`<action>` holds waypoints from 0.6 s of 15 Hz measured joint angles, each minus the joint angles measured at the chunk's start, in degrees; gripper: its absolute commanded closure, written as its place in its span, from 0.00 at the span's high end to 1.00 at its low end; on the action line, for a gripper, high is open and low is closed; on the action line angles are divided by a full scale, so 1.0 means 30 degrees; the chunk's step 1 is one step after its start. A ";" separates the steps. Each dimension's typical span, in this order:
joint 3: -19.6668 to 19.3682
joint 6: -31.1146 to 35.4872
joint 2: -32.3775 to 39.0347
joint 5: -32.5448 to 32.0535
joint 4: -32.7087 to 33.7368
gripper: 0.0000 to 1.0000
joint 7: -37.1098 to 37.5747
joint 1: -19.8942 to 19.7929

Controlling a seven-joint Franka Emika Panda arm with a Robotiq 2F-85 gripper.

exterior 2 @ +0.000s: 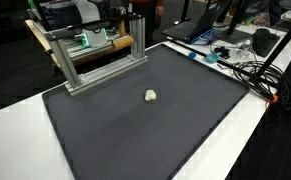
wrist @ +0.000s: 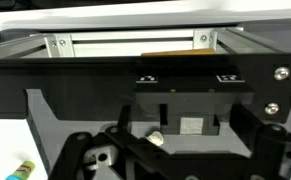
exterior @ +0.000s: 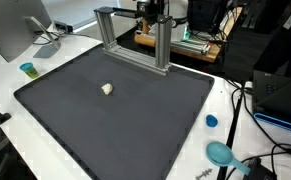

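Note:
A small whitish lump (exterior: 107, 89) lies alone on the dark grey mat (exterior: 135, 130), also in the other exterior view (exterior 2: 151, 96). My gripper (exterior: 153, 14) hangs high at the far edge of the mat, above an aluminium frame (exterior: 135, 38) (exterior 2: 138, 18), well away from the lump; it also shows in the exterior view. In the wrist view the gripper (wrist: 150, 125) has its dark fingers spread wide and a black block on the frame's top bar between them. The lump (wrist: 156, 138) shows small and far off past the frame (wrist: 135, 45).
A small teal cup (exterior: 28, 69) stands off the mat's corner near a monitor (exterior: 15, 30). A blue cap (exterior: 212, 121) and a teal scoop-like thing (exterior: 221, 153) lie on the white table. Cables and laptops (exterior 2: 235, 55) crowd one side.

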 measured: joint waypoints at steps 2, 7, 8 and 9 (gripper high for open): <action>0.0007 0.0202 -0.0135 0.0034 -0.0216 1.00 -0.0003 0.0169; -0.0005 0.1086 -0.0454 0.0642 -0.0684 1.00 0.0053 0.0391; -0.0005 0.1086 -0.0443 0.0642 -0.0682 1.00 0.0053 0.0390; -0.0002 0.1086 -0.0435 0.0642 -0.0682 1.00 0.0053 0.0390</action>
